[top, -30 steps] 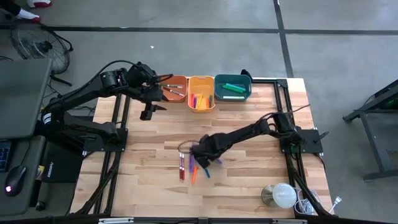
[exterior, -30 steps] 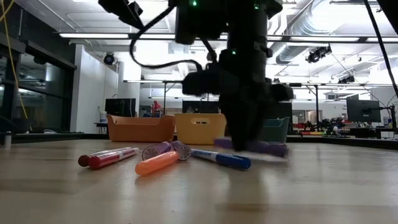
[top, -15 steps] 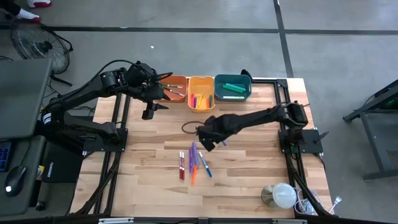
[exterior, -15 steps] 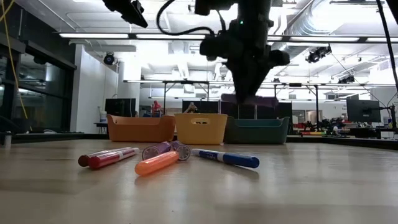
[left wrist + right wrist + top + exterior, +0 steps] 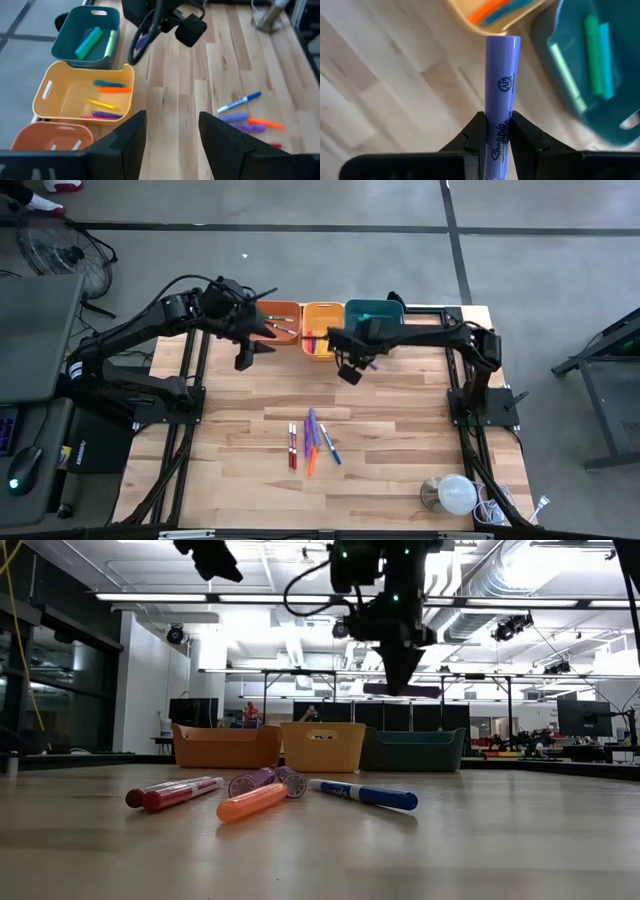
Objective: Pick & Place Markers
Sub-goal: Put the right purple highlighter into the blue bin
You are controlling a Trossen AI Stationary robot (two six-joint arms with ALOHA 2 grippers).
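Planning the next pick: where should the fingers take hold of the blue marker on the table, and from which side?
Grip the blue marker mid-barrel, from straight above. It lies flat at the cluster's right edge, angled away from the orange marker, so bare table flanks its barrel, leaving the fingers room on both sides.

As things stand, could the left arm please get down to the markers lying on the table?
Probably yes: the left gripper is open and empty, the markers lie uncovered, and the right gripper is away by the bins.
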